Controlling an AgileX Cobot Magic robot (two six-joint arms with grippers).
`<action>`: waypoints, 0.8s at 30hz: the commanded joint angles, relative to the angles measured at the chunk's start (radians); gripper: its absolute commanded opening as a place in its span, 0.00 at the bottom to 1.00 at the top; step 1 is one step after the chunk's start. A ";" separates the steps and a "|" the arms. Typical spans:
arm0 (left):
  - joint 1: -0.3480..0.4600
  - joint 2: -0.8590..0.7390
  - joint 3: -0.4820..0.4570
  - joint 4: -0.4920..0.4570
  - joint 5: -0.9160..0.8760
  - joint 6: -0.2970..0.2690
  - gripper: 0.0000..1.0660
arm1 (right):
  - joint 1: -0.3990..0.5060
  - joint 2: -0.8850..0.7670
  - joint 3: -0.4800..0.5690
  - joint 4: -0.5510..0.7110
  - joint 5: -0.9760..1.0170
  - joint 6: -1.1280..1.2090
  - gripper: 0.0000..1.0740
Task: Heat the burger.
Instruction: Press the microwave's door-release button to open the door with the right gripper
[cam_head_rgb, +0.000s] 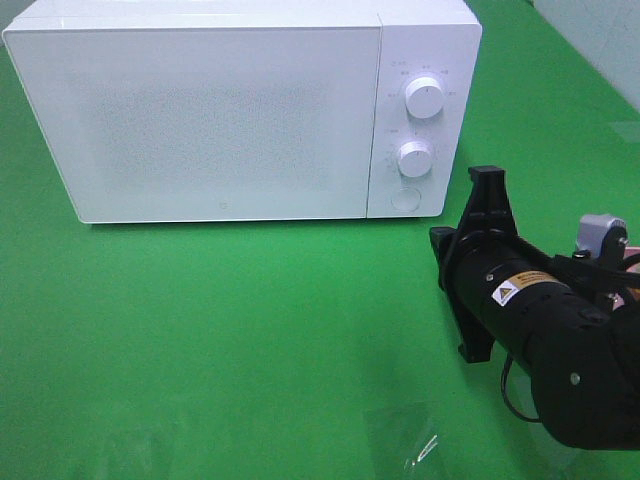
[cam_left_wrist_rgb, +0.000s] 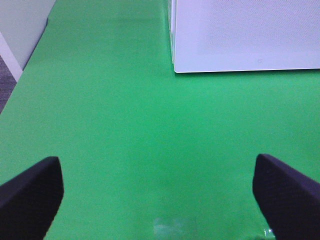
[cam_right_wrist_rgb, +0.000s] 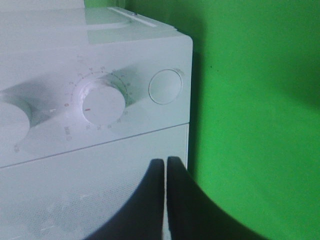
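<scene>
From the high camera, the white microwave (cam_head_rgb: 220, 110) stands door-shut on the green table (cam_head_rgb: 200, 330), with my right hand (cam_head_rgb: 487, 178) clenched on nothing near its lower right corner. My left wrist camera shows my left hand (cam_left_wrist_rgb: 159, 195) released, spread wide over the table. My right wrist camera shows the clenched hand before the lower dial (cam_right_wrist_rgb: 102, 106) and round button (cam_right_wrist_rgb: 165, 86); I cannot tell where the burger is.

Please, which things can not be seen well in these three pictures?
Burger: in no view; the microwave door is shut and opaque, so its inside is hidden.
Lower dial markings: blurred in right wrist view, too small in exterior high.
Left tool: cut off by the left wrist picture's edge.
</scene>
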 joint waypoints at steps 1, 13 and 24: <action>-0.002 -0.006 0.002 -0.001 -0.015 0.000 0.89 | -0.061 0.002 -0.037 -0.079 0.035 0.008 0.00; -0.002 -0.006 0.002 -0.001 -0.015 0.000 0.89 | -0.159 0.097 -0.136 -0.183 0.072 0.035 0.00; -0.002 -0.006 0.002 -0.001 -0.015 0.000 0.89 | -0.195 0.192 -0.244 -0.212 0.120 0.041 0.00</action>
